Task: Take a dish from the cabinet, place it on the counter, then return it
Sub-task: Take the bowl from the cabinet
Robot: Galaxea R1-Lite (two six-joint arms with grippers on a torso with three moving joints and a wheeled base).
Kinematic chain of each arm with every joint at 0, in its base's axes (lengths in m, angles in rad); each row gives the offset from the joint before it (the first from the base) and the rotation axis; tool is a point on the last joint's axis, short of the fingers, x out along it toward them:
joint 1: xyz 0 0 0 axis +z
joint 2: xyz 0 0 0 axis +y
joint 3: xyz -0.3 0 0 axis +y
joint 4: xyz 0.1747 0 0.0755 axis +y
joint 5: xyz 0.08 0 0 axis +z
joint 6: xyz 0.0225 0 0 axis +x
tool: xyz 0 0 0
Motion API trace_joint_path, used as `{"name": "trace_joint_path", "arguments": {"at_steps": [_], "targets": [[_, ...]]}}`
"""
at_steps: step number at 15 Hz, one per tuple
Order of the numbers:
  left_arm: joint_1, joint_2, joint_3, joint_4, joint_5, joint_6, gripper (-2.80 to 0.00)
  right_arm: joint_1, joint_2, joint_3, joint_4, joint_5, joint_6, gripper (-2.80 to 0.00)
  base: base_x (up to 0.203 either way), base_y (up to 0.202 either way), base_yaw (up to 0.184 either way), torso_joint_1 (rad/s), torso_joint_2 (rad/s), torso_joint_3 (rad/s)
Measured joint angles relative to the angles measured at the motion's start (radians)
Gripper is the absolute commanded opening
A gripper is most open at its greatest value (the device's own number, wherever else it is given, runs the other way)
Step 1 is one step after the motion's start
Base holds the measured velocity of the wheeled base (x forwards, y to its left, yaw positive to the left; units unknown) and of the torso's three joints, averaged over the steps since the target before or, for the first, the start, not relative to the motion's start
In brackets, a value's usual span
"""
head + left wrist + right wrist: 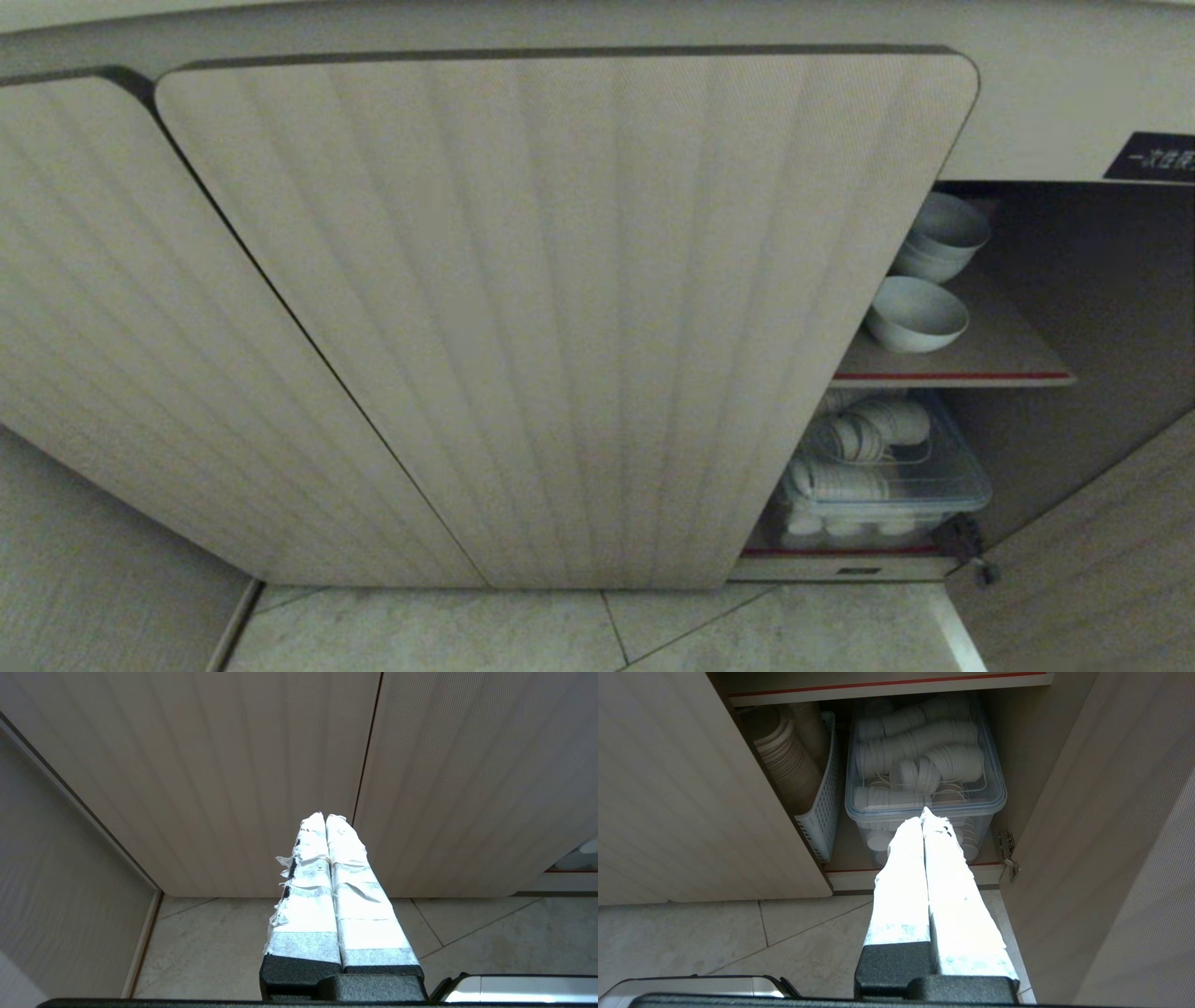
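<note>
Ribbed beige cabinet point(560, 317) doors over pale tiled floor point(467, 635).

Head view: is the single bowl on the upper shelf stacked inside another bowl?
No. The single bowl sits alone on the upper shelf, apart from the nested stack behind it.

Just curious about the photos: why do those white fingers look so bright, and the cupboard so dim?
Both wrist views: the taped fingers sit nearest the lens and glare white, detail washed out. Head view: dim and soft; the cabinet door bows outward at the edges, and the dish sits in shadow.
</note>
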Motion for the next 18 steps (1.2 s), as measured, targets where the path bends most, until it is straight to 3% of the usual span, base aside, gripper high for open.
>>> {"name": "trace_joint_path", "arguments": {"at_steps": [18], "targets": [[0.000,0.000,0.000,0.000,0.000,0.000,-2.80,-0.002,0.039,-0.001,-0.002,0.001,-0.006,-2.80,0.000,0.000,0.000,0.000,0.00,0.000]]}}
